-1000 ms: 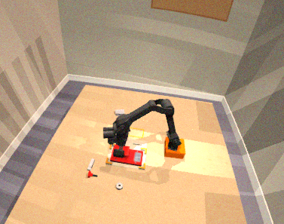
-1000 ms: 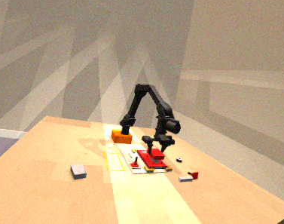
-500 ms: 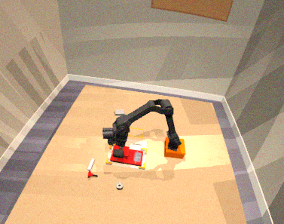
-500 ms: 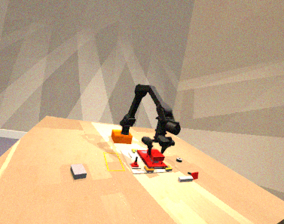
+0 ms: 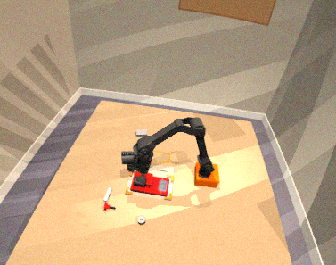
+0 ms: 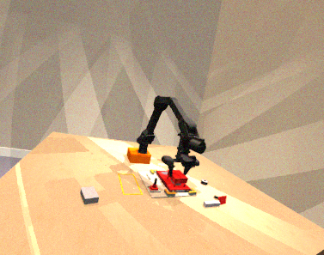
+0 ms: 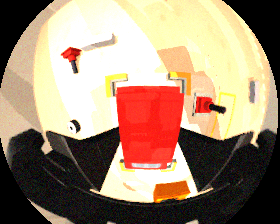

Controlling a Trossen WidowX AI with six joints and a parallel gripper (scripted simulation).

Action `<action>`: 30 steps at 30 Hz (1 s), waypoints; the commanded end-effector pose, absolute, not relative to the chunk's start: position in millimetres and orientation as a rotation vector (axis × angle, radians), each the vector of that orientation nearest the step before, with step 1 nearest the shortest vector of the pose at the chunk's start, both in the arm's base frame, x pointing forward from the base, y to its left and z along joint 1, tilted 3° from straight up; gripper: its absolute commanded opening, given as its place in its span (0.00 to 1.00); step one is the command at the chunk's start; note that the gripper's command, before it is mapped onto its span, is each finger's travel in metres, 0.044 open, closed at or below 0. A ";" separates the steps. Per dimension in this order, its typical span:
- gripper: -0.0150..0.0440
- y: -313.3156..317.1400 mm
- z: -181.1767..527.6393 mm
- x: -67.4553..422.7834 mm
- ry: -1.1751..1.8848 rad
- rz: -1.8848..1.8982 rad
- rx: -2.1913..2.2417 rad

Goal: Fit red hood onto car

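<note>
My gripper (image 5: 140, 180) (image 6: 179, 173) (image 7: 150, 156) is shut on the red hood (image 5: 135, 186) (image 6: 175, 179) (image 7: 150, 128). It holds the hood level and low over the red car chassis (image 5: 153, 189) (image 6: 180, 186), which sits in the jig (image 5: 168, 173) (image 7: 115, 86). In the wrist view the hood fills the middle and hides the deck, the pegs and the engine. Only the jig's yellow-edged corners show past the hood's far edge. I cannot tell whether the hood touches the deck.
A red-handled tool (image 5: 109, 206) (image 7: 71, 53) and a white bar (image 5: 108, 194) lie left of the jig, with a small ring (image 5: 142, 220) (image 7: 75, 126) nearby. A grey block (image 5: 142, 132) (image 6: 89, 194), a yellow outlined rectangle (image 6: 121, 185) and the arm's orange base (image 5: 207, 176) (image 6: 138, 155) stand further off.
</note>
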State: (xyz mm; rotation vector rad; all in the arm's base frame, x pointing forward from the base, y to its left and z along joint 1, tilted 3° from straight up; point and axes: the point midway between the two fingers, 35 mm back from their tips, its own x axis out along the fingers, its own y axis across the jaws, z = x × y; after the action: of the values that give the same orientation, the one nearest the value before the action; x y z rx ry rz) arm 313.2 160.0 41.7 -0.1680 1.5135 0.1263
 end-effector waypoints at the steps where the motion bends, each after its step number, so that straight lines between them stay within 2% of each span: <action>1: 0.25 159.2 41.0 313.9 1.511 0.121 -0.170; 30: 0.25 159.0 28.2 314.1 1.511 0.121 -0.170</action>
State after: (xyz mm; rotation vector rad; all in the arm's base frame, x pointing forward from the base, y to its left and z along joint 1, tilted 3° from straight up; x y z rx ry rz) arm 313.7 159.5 31.5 -0.1682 1.5116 0.1243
